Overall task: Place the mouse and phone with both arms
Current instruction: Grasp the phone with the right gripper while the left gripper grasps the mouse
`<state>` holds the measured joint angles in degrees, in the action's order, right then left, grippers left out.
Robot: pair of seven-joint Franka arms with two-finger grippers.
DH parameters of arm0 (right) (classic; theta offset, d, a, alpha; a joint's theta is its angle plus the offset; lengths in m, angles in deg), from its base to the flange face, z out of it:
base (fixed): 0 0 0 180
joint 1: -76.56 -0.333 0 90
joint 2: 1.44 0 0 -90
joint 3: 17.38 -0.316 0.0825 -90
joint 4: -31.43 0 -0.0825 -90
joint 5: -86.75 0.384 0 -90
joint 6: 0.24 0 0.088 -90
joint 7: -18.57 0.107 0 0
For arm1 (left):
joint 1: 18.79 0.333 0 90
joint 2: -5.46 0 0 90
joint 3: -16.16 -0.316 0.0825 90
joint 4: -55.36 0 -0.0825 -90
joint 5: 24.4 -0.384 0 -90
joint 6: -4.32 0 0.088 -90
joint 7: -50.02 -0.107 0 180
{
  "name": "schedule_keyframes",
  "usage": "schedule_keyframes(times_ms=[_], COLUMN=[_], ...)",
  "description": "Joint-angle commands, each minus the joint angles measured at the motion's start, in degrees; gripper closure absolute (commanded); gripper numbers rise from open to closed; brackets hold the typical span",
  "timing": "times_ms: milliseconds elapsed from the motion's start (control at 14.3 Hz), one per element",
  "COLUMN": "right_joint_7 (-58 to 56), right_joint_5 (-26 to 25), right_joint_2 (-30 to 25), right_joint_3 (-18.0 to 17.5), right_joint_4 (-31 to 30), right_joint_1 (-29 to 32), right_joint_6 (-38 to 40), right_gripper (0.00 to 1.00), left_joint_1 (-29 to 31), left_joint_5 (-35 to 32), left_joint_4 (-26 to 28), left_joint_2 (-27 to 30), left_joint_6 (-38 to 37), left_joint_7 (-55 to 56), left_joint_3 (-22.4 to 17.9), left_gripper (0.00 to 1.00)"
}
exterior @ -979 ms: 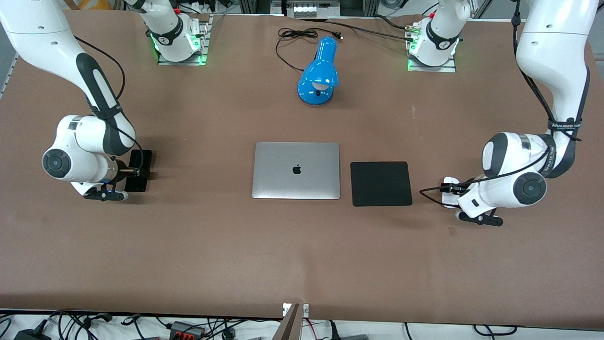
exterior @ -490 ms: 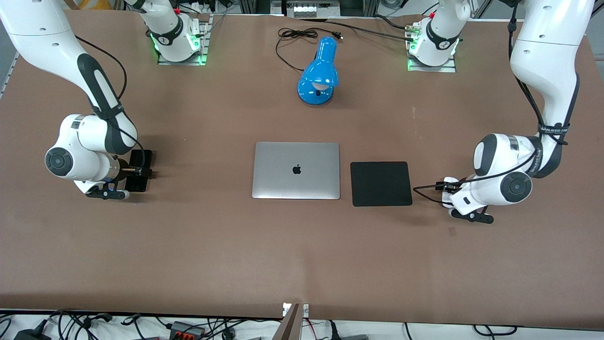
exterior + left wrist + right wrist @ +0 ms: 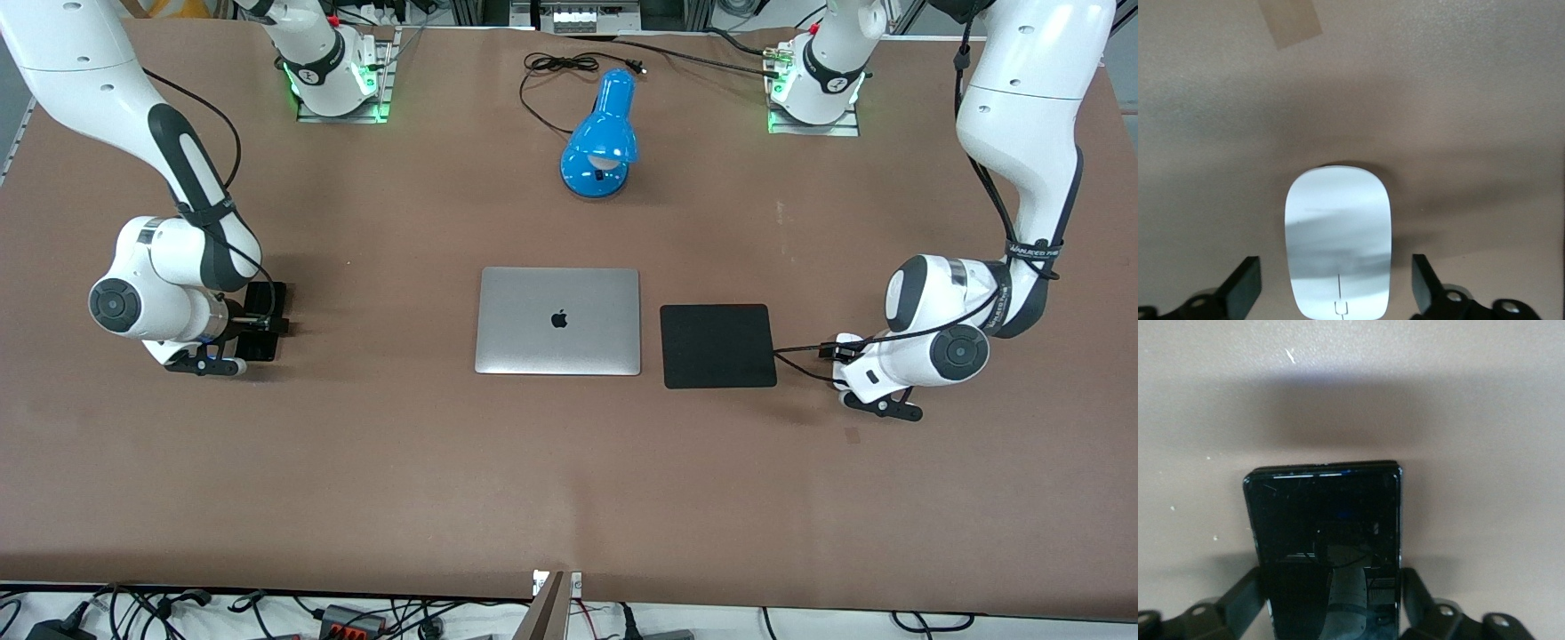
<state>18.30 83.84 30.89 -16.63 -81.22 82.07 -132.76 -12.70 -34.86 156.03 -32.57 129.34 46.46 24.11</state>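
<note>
At the desk's (image 3: 569,462) nine-o'clock end the right gripper (image 3: 1333,587) is closing on the phone's (image 3: 1325,540) long edges, apparently for carrying; at three o'clock the left gripper (image 3: 1337,283), fingers apart, straddles the mouse (image 3: 1337,240) just beside the black pad (image 3: 717,345), ready to close.

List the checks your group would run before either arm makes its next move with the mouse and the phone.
1. Small white oval mouse centred between the left gripper jaws: ok.
2. Left gripper jaws closed on it: not ok, open with gaps on both sides.
3. Right gripper jaws against the slim black rectangular phone edges: ok.
4. Phone lifted off the brown table: cannot tell.
5. Square black pad flat beside the closed silver laptop: ok.
</note>
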Motion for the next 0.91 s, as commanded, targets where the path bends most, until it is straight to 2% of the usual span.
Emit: schedule_keyframes(times_ms=[0,70,280,490,629,839], right_joint_7=[0.36,-0.16,-0.43,0.97,4.38,11.41], right_joint_5=[0.53,0.53,0.53,0.53,0.53,0.62], right_joint_2=[0.37,0.19,-2.43,-6.39,-6.58,-5.09], right_joint_3=[-0.75,-0.84,-1.62,-4.35,-5.58,-6.29], right_joint_4=[-0.91,-0.91,-0.39,1.54,2.95,3.83], right_joint_1=[0.64,0.64,0.03,-0.67,-2.6,-8.65], right_joint_6=[-0.99,-0.9,2.42,7.62,8.33,7.28], right_gripper=[0.59,0.67,0.71,0.71,0.71,0.71], left_joint_1=[0.58,0.58,0.5,0.32,-0.55,-1.26], left_joint_5=[-1.41,-1.41,-1.41,-1.41,-0.8,-0.71], left_joint_4=[0.5,0.41,0.32,-0.29,-0.82,-1.88], left_joint_2=[0.06,0.06,0.06,0.67,1.64,2.43], left_joint_6=[0.84,0.84,0.66,-0.04,-2.57,-8.36], left_joint_7=[-0.84,-0.84,-0.75,-0.22,0.56,8.53], left_joint_3=[0.22,0.22,0.22,0.31,0.75,5.39], left_gripper=[0.21,0.29,0.49,0.53,0.55,0.55])
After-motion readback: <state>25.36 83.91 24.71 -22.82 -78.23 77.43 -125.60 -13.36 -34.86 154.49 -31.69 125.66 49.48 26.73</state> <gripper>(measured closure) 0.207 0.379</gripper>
